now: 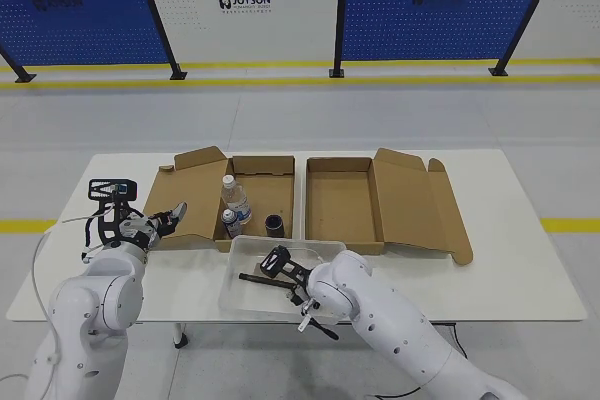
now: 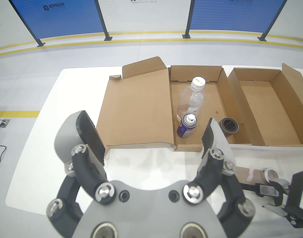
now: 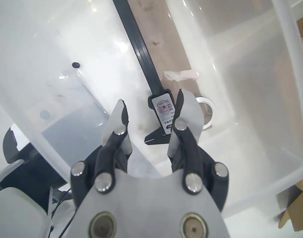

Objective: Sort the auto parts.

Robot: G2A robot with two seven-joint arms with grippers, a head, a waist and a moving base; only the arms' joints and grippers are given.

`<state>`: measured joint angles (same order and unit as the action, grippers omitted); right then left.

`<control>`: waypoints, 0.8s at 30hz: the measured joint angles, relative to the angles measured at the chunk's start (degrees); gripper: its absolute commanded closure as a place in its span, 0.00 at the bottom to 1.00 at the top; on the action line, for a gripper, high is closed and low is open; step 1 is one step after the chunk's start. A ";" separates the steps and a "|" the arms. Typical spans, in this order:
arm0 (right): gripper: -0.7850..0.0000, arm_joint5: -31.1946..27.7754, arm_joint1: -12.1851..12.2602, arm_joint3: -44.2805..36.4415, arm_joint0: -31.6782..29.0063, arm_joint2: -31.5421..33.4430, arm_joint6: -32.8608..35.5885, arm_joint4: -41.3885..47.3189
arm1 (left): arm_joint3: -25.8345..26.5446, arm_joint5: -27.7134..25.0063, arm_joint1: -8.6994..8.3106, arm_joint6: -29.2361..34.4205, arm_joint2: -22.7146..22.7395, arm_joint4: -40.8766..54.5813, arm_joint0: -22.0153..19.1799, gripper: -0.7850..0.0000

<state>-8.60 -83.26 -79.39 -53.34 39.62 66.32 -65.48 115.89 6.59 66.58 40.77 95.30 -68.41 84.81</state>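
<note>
Straddling the sliding head of the long black plastic caliper (image 3: pixel 137 48), the right gripper (image 3: pixel 151 100) is hanging part-open inside the clear plastic bin (image 3: pixel 290 38). The tool is lying ungripped on a flat brown strip (image 3: pixel 166 40) beside a small silver metal ring (image 3: pixel 207 105). The pick seems to be the step in hand, so the next move is calling for a square pinch on that head, then a lift over the bin wall toward a brown cardboard box (image 1: pixel 342 205). The left gripper (image 2: pixel 147 120) is hovering wide open above the table.

Glossy clear plastic bin (image 3: pixel 295 50); matt brown cardboard box (image 1: pixel 338 205).
</note>
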 measured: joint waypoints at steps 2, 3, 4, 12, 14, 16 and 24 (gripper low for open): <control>0.23 -0.33 -0.15 0.94 0.40 -0.30 -0.59 -0.53 | 0.00 0.00 0.00 0.00 0.00 0.00 0.00 0.00; 0.14 -0.51 -0.22 1.33 0.59 -0.44 -0.79 -0.72 | 0.00 0.00 0.00 0.00 0.00 0.00 0.00 0.00; 0.13 -0.74 -0.30 1.71 0.82 -0.58 -0.93 -0.88 | 0.00 0.00 0.00 0.00 0.00 0.00 0.00 0.00; 0.23 -4.20 -1.35 4.86 3.11 -2.82 -1.81 -1.38 | 0.00 0.00 0.00 0.00 0.00 0.00 0.00 0.00; 0.47 -4.80 -1.67 5.75 3.56 -3.52 -2.06 -1.49 | 0.00 0.00 0.00 0.00 0.00 0.00 0.00 0.00; 0.51 -5.11 -1.95 6.61 3.86 -4.08 -2.38 -1.67 | 0.00 0.00 0.00 0.00 0.00 0.00 0.00 0.00; 0.52 -4.74 -2.98 9.67 4.87 -5.13 -3.09 -1.65 | 0.00 0.00 0.00 0.00 0.00 0.00 0.00 0.00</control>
<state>-13.34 -86.23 -69.72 -48.47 34.49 63.23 -67.13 115.89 6.59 66.58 40.77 95.30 -68.41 84.81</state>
